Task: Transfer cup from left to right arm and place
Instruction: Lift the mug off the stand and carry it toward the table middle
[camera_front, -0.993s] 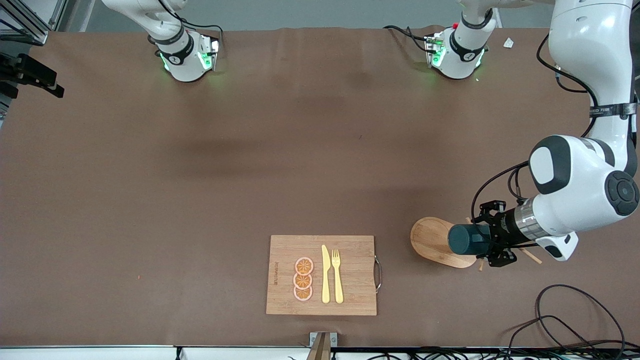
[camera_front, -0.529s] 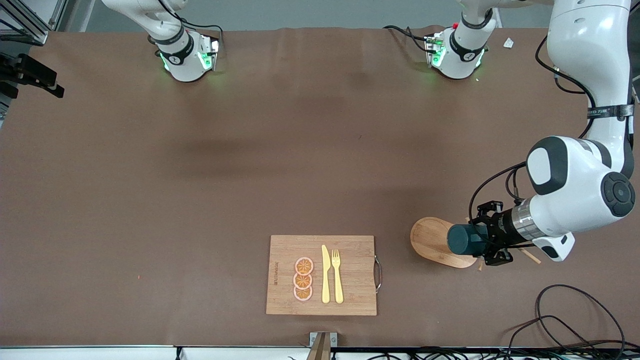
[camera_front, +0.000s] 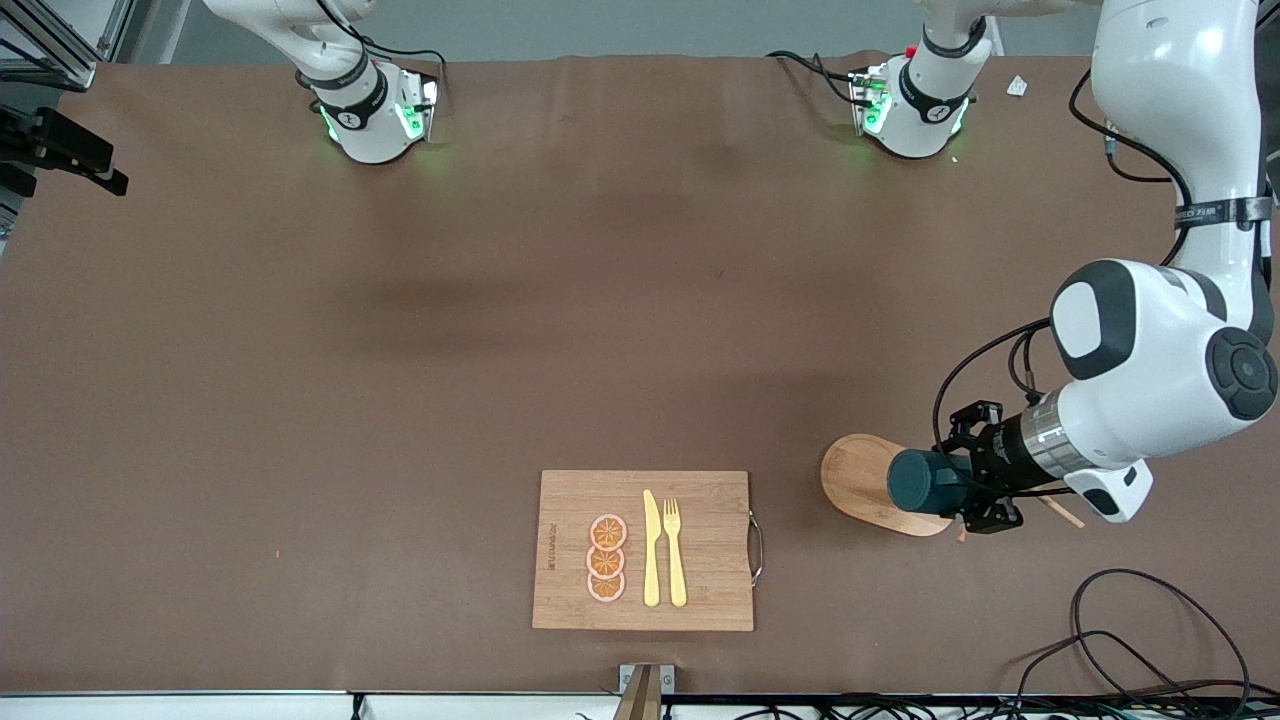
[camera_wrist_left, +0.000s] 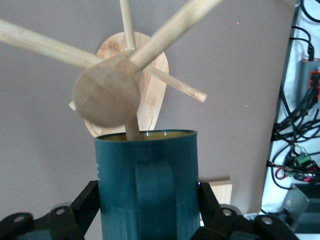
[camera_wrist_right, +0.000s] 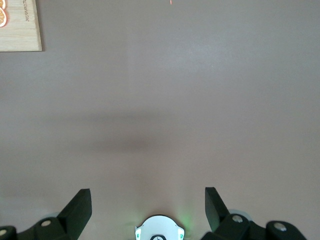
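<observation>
The dark teal cup (camera_front: 925, 482) lies on its side in the air, held by my left gripper (camera_front: 957, 486), which is shut on its body. It hangs over the oval wooden base of a mug stand (camera_front: 860, 478). In the left wrist view the cup (camera_wrist_left: 147, 170) sits between the black fingers (camera_wrist_left: 86, 200), handle toward the camera, ochre rim facing the stand's round top and pegs (camera_wrist_left: 105, 95). One peg reaches the cup's mouth. My right gripper (camera_wrist_right: 147, 200) is open and empty, high over bare table above its own base (camera_wrist_right: 159, 229); it is at the far left edge of the front view.
A wooden cutting board (camera_front: 700, 560) with three orange slices (camera_front: 606, 558), a yellow knife (camera_front: 650, 548) and a fork (camera_front: 675, 550) lies near the front edge. Loose cables (camera_front: 1150, 640) lie at the left arm's end. The arm bases (camera_front: 370, 110) stand along the back edge.
My left gripper and the cup have shifted slightly toward the right arm's end, over the stand's base. The right arm has not moved.
</observation>
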